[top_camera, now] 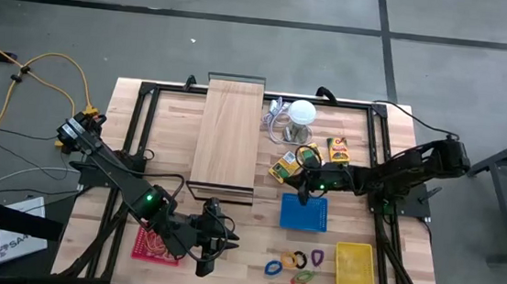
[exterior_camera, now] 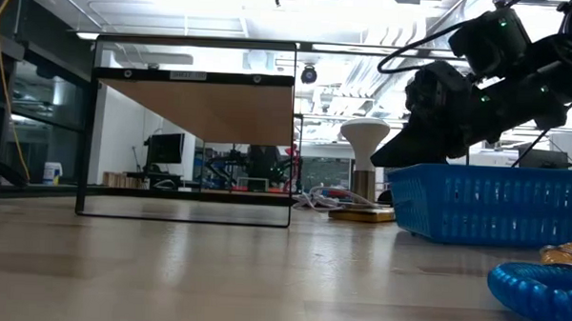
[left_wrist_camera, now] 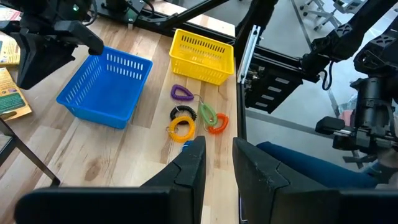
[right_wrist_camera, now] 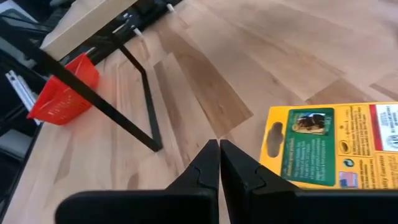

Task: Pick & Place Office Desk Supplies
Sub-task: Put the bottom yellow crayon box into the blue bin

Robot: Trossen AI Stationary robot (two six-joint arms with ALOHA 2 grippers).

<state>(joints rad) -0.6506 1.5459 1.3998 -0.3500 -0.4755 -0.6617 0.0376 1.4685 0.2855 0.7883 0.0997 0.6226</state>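
Here, you are seeing the left gripper (top_camera: 210, 260) hanging over the near edge of the table (top_camera: 235, 242), just beside the red basket (top_camera: 154, 243). Its fingers (left_wrist_camera: 189, 171) are standing a little apart, and nothing is sitting between them. Past these fingers, the left wrist view is showing you the clips (left_wrist_camera: 194, 119) lying on the bare wood: a purple one, a black one, a yellow one, a green one and an orange one, all close together. They are resting between the blue basket (left_wrist_camera: 106, 87) and the yellow basket (left_wrist_camera: 201, 56), and none is inside a basket.

The right gripper (top_camera: 304, 198) is hovering at the far edge of the blue basket, near the yellow packs (top_camera: 300, 161). Its fingers (right_wrist_camera: 205, 168) are pressed fully together and are holding nothing. In the right wrist view you are looking at one pack (right_wrist_camera: 329, 146) lying flat on the table just beside the fingertips; whether it is touching them, you cannot tell.

The long board (top_camera: 228, 132) is lying on its black frame in the middle of the table, and the white lamp (top_camera: 302, 113) is sitting at the far side.
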